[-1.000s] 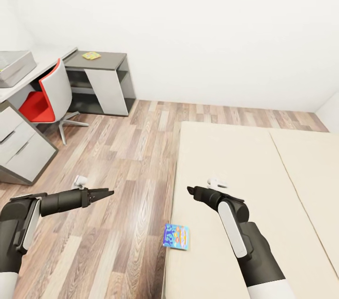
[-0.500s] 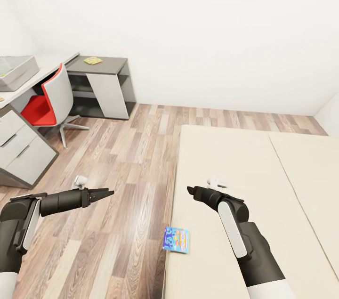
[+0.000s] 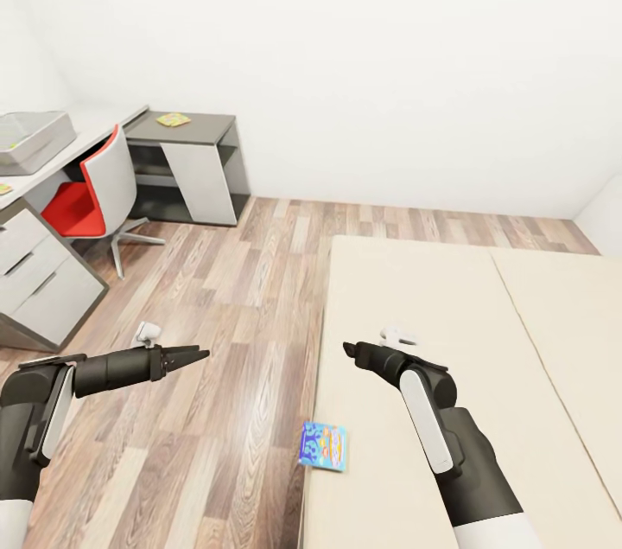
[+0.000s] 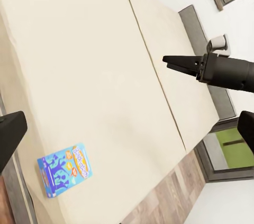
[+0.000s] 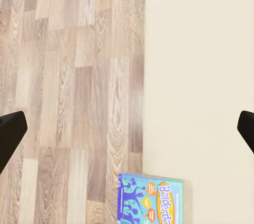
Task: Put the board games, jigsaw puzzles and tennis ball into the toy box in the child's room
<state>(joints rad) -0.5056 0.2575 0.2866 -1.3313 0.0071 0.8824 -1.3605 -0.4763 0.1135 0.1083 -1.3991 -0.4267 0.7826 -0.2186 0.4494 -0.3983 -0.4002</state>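
Blue board game point(image 3: 324, 445) lies at bed point(image 3: 484, 333) edge; both arms' fingers wide apart, empty.

Blue board game point(image 3: 324, 445) on beige bed point(image 3: 484, 315); red-and-white chair point(image 3: 91, 186); wood-plank floor point(image 3: 233, 315)

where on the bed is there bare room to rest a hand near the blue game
The mattress is bare from the blue game up to its far edge, and across past the seam. The game lies at the bed's floor-side edge, below and left of the right gripper, so that edge strip is the one taken spot. The left gripper hangs over bare floor.
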